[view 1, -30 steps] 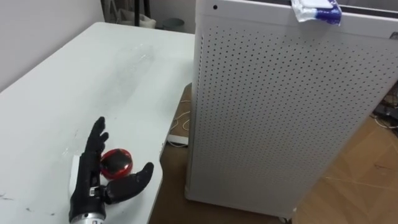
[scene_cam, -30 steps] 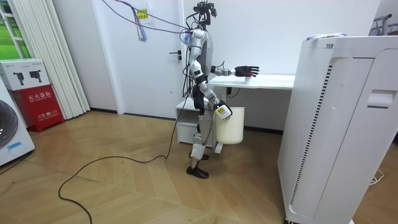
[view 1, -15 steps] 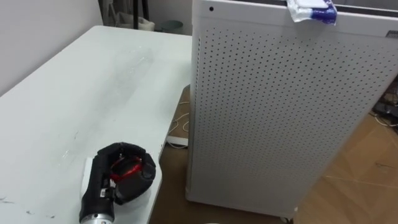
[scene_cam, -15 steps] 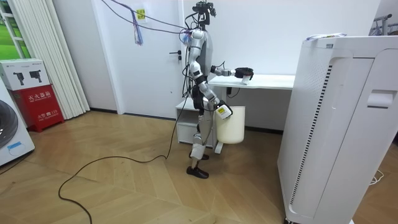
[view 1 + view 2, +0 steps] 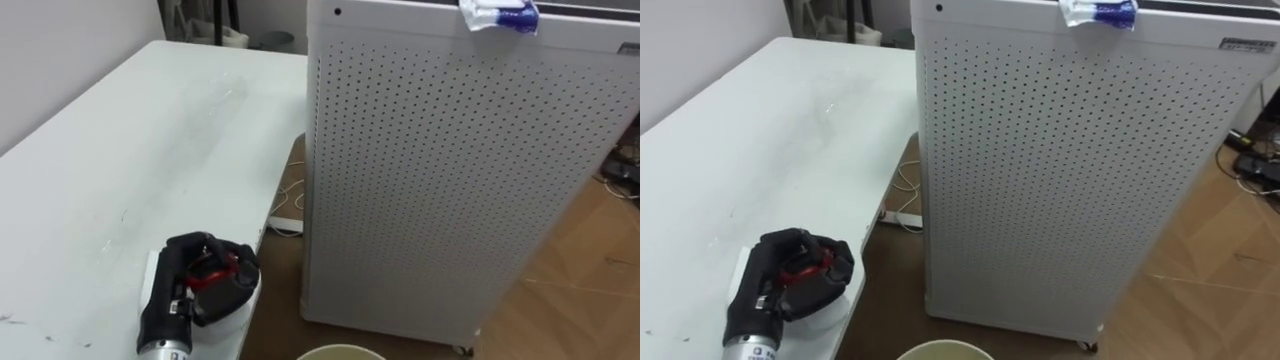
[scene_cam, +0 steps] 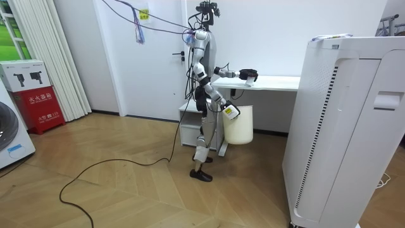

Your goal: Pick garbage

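Observation:
A small red piece of garbage (image 5: 212,271) lies near the front corner of the white table (image 5: 120,150). My left hand (image 5: 200,285) is shut on it, dark fingers and thumb curled over it so a red strip shows (image 5: 800,274) between them and its pale body shows below. In the room view I stand at the table's end, with the left hand (image 6: 248,74) stretched over the tabletop. My right hand (image 6: 223,108) is low at my side against a cream bin (image 6: 238,124), which hangs off the floor. Its rim (image 5: 338,352) shows below the table's corner.
A tall white perforated cabinet (image 5: 460,180) stands close to the table's right, with a blue and white packet (image 5: 497,14) on top. A flat white piece (image 5: 150,275) is on the back of my left hand. A power strip and cable (image 5: 285,224) lie on the floor between table and cabinet.
My left hand went from flat and open beside the red thing to curled round it. The cream bin swung forward, and its rim has come into the eye views.

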You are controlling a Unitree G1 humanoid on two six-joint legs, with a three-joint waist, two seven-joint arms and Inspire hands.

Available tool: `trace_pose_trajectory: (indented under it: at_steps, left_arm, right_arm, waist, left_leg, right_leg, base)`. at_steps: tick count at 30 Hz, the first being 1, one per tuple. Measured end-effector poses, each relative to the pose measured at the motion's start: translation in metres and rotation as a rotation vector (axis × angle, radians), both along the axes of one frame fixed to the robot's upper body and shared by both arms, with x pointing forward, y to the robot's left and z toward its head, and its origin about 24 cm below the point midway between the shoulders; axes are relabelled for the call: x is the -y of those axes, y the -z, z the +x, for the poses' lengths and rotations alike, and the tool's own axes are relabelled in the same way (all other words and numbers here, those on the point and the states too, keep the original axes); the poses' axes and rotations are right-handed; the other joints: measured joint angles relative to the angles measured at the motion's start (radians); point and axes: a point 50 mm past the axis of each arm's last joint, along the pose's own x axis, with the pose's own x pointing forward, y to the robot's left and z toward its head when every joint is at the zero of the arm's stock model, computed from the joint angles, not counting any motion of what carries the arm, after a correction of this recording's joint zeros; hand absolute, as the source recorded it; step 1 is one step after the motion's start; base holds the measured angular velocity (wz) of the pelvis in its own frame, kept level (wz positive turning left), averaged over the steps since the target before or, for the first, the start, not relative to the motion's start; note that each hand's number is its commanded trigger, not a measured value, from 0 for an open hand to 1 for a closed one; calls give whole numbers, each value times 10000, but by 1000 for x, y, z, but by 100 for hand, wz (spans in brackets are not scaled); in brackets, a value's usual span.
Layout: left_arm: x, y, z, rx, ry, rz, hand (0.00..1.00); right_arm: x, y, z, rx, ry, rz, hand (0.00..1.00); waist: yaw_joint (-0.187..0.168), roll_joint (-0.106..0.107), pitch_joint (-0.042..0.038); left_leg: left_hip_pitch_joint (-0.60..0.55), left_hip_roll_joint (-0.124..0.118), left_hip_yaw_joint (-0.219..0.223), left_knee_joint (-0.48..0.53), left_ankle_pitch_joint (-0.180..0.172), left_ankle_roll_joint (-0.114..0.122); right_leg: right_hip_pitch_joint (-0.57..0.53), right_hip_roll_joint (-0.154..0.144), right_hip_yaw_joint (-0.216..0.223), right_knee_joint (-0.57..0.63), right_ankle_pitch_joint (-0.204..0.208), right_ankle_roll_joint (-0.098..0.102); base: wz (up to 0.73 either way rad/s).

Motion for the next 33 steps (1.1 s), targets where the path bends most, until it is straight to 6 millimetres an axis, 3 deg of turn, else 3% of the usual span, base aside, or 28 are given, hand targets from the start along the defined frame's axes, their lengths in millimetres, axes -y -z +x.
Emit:
trace_pose_trajectory:
  at_steps: [7, 11, 18, 25, 27, 28, 29, 30, 33]
  left_arm:
    - [19, -1, 2, -100, 860, -1385, 100]
    - [34, 6, 0, -775, 1650, -1968, 100]
    - [47, -5, 13, -530, 2655, -2522, 100]
    - [69, -18, 23, -108, 3620, -2929, 100]
    - [75, -17, 21, -213, 4053, -2930, 100]
    - [77, -17, 21, -211, 4251, -2949, 46]
    - [78, -17, 21, -208, 4332, -2956, 11]
    - [79, -17, 20, -214, 4435, -2963, 0]
    - [83, -16, 19, -263, 4840, -2940, 0]
  right_arm:
    - [-9, -2, 11, 201, -343, -1, 100]
    - [-13, -5, 21, 342, -507, 76, 100]
    - [-20, -18, 52, 1023, -546, 25, 100]
    - [-24, -28, 72, 1548, -613, -116, 100]
    - [-24, -29, 73, 1567, -618, -117, 100]
    - [-25, -29, 74, 1597, -649, -100, 100]
    - [-25, -30, 74, 1620, -677, -95, 100]
    - [-25, -31, 76, 1659, -710, -94, 100]
    - [-24, -31, 76, 1678, -694, -112, 100]
  waist:
    - [25, -150, -117]
    - [-29, -200, -100]
    - [49, -272, 47]
    - [-6, -99, 170]
    - [-27, -40, 174]
    - [-21, -23, 174]
    - [-39, -16, 171]
    - [-86, 7, 173]
    - [-97, 24, 165]
  left_leg:
    - [-202, 1, 132, 130, 2, 2]
    - [-473, 20, 410, 252, 2, 2]
    - [-932, 106, 1201, 394, 1, 2]
    - [-1806, 182, 1209, 747, 1, 3]
    - [-1931, 192, 1209, 827, 0, 3]
    - [-2019, 192, 1210, 865, 0, 3]
    - [-2076, 191, 1219, 880, 0, 3]
    - [-2142, 190, 1223, 881, 1, 3]
    - [-2145, 194, 1245, 883, 1, 3]
  right_leg:
    - [-268, -12, 208, 26, 0, 0]
    - [-658, -26, 310, 216, 9, -6]
    - [-1659, -32, 854, 797, 77, -102]
    - [-2431, -3, 760, 928, 315, -194]
    - [-2531, -6, 702, 966, 326, -202]
    - [-2647, -6, 644, 1045, 325, -202]
    - [-2699, -6, 622, 1056, 330, -210]
    - [-2757, -18, 615, 1057, 339, -223]
    - [-2759, -30, 597, 1048, 339, -224]
  base:
    - [-6]
    - [-15]
    - [-33]
    - [-3]
    - [2]
    - [0]
    - [-3]
    - [0]
    - [0]
